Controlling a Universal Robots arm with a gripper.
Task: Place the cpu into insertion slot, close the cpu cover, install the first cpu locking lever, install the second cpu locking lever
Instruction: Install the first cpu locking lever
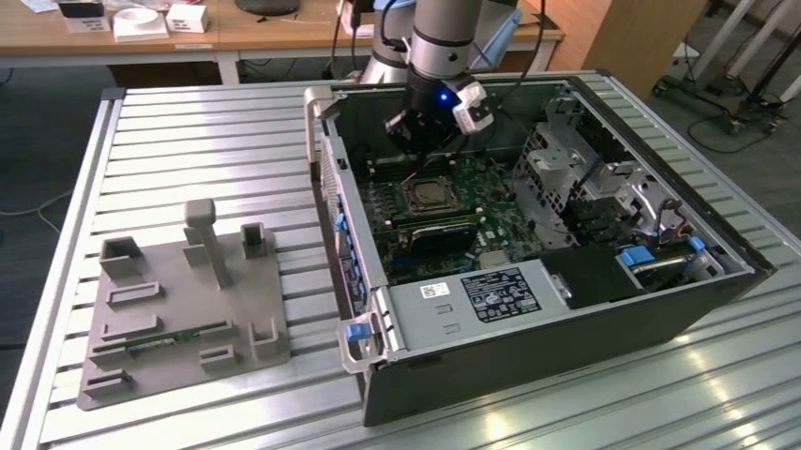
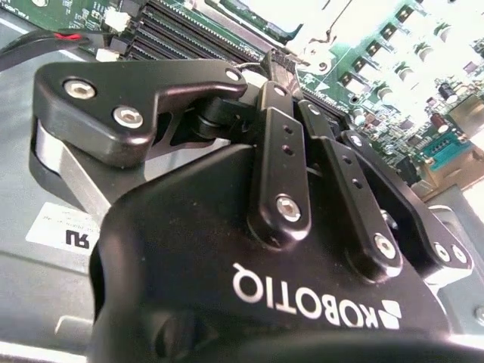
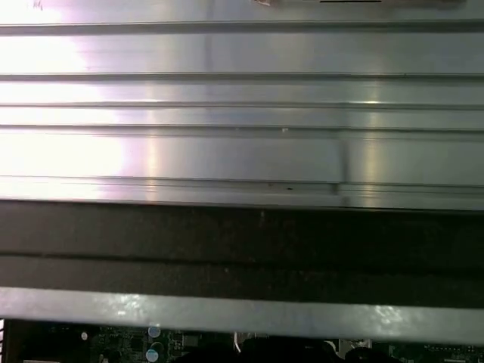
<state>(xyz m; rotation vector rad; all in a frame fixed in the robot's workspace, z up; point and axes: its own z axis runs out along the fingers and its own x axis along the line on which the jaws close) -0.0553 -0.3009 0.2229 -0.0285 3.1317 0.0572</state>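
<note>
In the exterior view the open computer case (image 1: 538, 309) lies on the table with its green board facing up. The insertion slot (image 1: 432, 180) sits mid-board, and the cpu (image 1: 434, 195) shows its silvery-tan top inside it. The cpu cover (image 1: 408, 195) looks laid flat as a silvery frame around the chip. My gripper (image 1: 423, 152) hangs just behind the slot, low over the board. In the second wrist view the gripper (image 2: 274, 64) has its black fingers (image 2: 281, 151) drawn together to a tip, close to the glaring socket metal and a thin wire lever (image 2: 330, 30). I cannot tell whether the tip touches the lever.
A grey fixture plate (image 1: 182, 300) with upright pegs stands on the slatted table at the exterior view's left. Inside the case are a drive cage (image 1: 569, 159), a labelled power supply (image 1: 494, 291) and black memory slots (image 2: 189, 34). The first wrist view shows table slats (image 3: 242, 136) and the case wall (image 3: 242, 249).
</note>
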